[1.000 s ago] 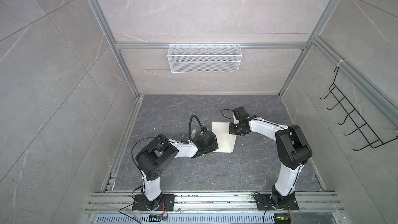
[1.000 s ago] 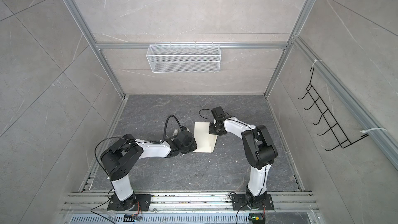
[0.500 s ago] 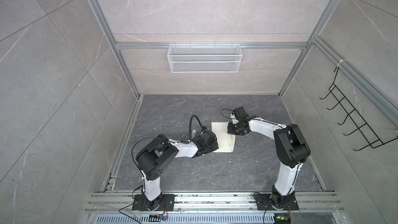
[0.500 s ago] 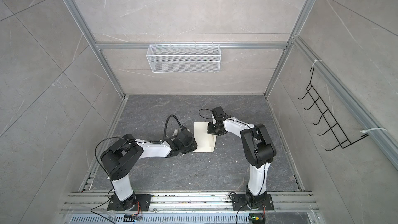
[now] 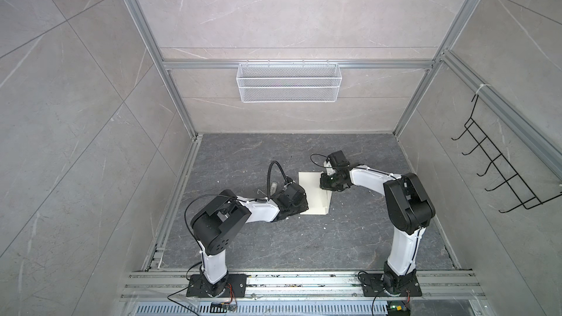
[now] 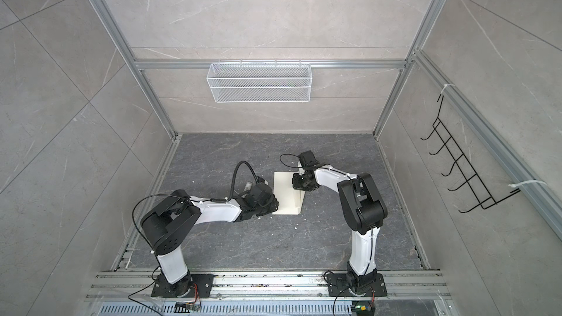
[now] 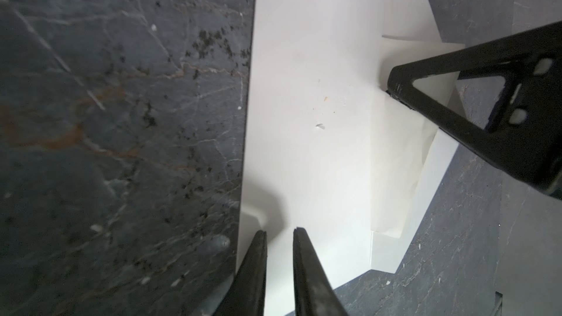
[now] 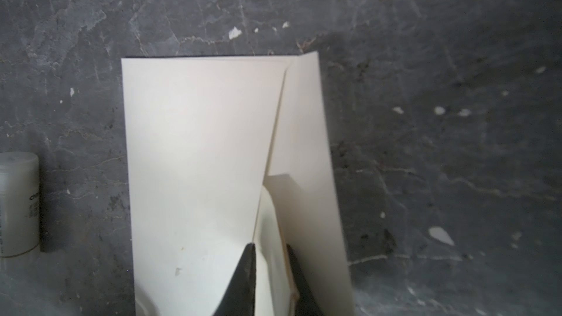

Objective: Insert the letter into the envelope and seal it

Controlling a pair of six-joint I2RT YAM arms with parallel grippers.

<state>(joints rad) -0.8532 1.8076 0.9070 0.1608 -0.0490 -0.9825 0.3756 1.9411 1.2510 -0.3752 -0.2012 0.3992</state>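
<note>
The cream-white envelope [image 5: 313, 196] [image 6: 287, 196] lies flat mid-table, and its long flap [image 8: 307, 147] stands raised along the right side. My left gripper [image 5: 299, 206] [image 7: 279, 231] sits low at the envelope's near left corner. It is open by a narrow gap, with only envelope paper [image 7: 304, 117] behind the gap. My right gripper [image 5: 327, 185] [image 8: 270, 247] is at the flap side, jaws a little apart. One finger rests on the front panel [image 8: 197, 162] and the other is behind the flap. The letter is hidden; a thin tan edge [image 8: 292, 294] shows by that finger.
A small white glue-stick tube [image 5: 274, 186] [image 8: 18, 205] lies just left of the envelope, beside the left wrist. Paper crumbs [image 8: 234, 32] dot the dark stone table [image 5: 273, 247]. A wire basket [image 5: 288, 82] hangs on the back wall and a black hook rack [image 5: 498, 174] on the right wall.
Both grippers' jaws have parted slightly from shut. The arms and the envelope have hardly moved.
</note>
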